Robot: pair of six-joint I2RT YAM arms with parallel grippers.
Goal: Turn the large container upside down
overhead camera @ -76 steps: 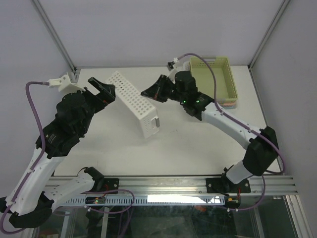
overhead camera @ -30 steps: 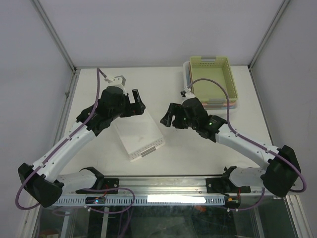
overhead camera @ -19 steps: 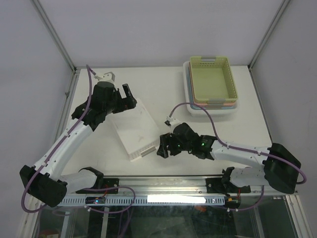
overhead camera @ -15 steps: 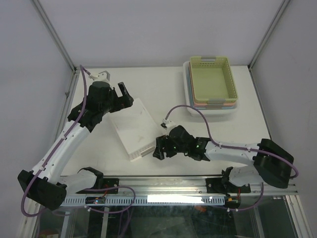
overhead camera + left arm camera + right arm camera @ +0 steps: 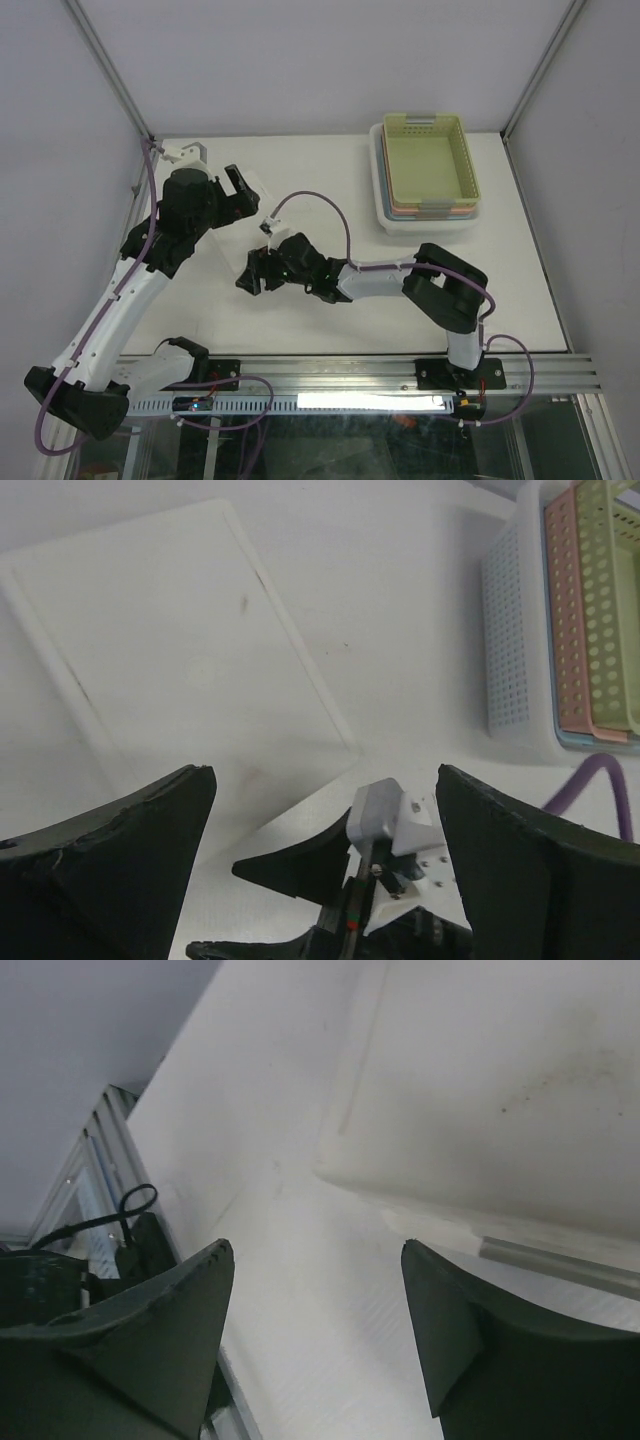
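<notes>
The large white container (image 5: pixel 235 240) lies flat on the table with its smooth bottom facing up, mostly covered by the arms in the top view. The left wrist view shows that flat bottom (image 5: pixel 170 650) filling the upper left. My left gripper (image 5: pixel 232 195) hovers above its far end, open (image 5: pixel 325 780) and holding nothing. My right gripper (image 5: pixel 250 278) reaches across to the container's near left corner, low over the table. It is open (image 5: pixel 315 1250) with only bare tabletop between the fingers, and the container's edge (image 5: pixel 500 1080) lies just beyond them.
A stack of nested baskets, yellow-green on top (image 5: pixel 425 160), sits in a white perforated tray (image 5: pixel 385 210) at the back right, also in the left wrist view (image 5: pixel 560 630). The aluminium rail (image 5: pixel 350 375) runs along the near edge. Cage posts stand at the back corners.
My right arm has swept left across the container's near end to its left corner. The left gripper has drawn back toward the far left. The container stays flat, bottom up.
</notes>
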